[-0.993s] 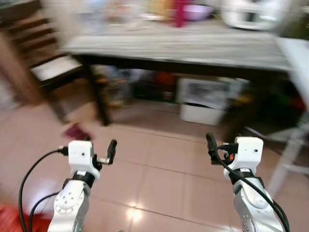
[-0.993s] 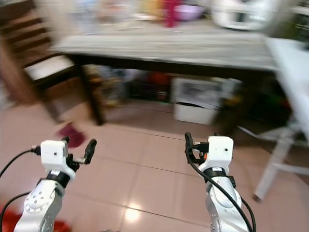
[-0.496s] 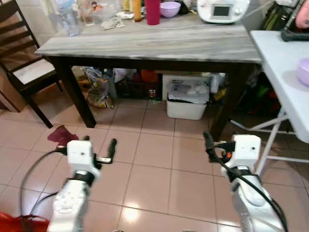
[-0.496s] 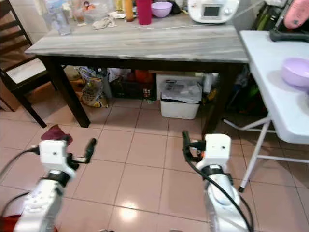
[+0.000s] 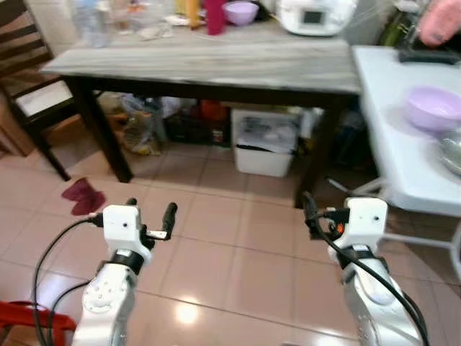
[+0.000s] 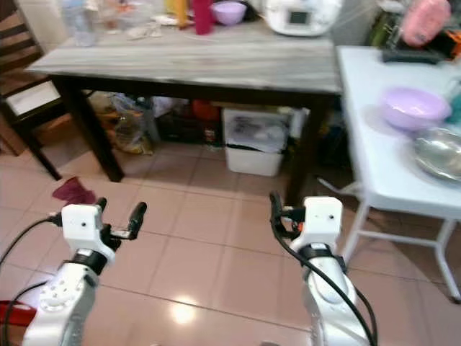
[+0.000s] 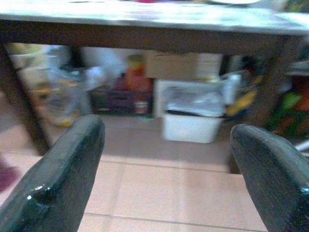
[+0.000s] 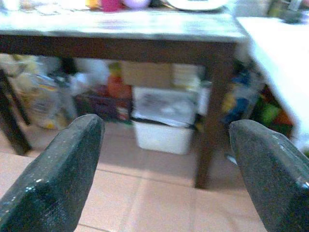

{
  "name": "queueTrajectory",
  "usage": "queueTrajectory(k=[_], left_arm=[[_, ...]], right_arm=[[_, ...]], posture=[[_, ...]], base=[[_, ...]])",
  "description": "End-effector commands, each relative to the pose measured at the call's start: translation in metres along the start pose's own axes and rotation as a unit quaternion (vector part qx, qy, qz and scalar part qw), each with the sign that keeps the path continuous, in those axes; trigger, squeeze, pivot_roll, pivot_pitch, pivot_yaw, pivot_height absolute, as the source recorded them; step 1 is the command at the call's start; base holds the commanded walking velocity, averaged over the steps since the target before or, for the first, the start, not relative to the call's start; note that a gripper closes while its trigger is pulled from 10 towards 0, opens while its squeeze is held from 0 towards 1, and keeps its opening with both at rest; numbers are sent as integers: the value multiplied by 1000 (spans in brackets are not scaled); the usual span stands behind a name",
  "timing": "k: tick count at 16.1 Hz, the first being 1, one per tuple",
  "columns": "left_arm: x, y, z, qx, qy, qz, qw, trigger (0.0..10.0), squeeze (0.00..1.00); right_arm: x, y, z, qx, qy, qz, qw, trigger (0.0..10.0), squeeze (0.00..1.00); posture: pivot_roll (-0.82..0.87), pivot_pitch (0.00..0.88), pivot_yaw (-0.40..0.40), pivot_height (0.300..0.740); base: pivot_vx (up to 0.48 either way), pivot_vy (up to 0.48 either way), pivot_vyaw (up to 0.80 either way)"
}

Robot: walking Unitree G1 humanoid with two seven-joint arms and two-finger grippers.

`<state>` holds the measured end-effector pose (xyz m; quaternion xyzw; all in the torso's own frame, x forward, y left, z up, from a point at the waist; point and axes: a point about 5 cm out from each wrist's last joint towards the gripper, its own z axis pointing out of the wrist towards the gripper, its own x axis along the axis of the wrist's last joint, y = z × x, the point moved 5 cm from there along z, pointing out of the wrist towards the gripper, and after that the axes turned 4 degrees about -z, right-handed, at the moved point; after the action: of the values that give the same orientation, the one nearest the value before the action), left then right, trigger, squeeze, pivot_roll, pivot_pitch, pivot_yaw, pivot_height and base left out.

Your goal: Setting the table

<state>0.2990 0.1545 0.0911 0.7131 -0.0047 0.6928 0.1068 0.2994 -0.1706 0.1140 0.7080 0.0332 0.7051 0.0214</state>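
Jaws spread, tiled floor [image 5: 238, 252] before wooden table [image 5: 216, 68] edge

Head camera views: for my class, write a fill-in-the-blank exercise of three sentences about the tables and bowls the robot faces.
1. The lilac bowl on the white folding table sits next to a shiny ____ bowl.
2. Under the grey wooden table stands a white ____ on the tiled floor.
3. The left tool and the right tool both have their fingers ____, holding nothing.

Missing words: metal; bin; open
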Motion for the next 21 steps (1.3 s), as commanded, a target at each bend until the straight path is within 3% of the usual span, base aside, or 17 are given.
queueTrajectory(k=[1,16,18,21], left_arm=[[2,-1,0,-5,-1,4,1000,10000,0],[2,2,1,-14,-4,5,1000,10000,0],[5,3,1,-15,6,-14,1000,10000,0],[9,5,2,-26,11,-11,1000,10000,0]], right_arm=[[6,2,1,-5,10,0,1000,10000,0],[8,5,2,-16,15,-1,1000,10000,0],[9,4,2,-17,17,0,1000,10000,0],[13,7,2,-24,27,-4,999,10000,0]], posture=[[-113,107,43,740],[-120,107,49,740],[-120,108,50,740],[-122,113,49,740]], base=[[0,-480,0],[0,-480,0],[0,0,0],[0,0,0]])
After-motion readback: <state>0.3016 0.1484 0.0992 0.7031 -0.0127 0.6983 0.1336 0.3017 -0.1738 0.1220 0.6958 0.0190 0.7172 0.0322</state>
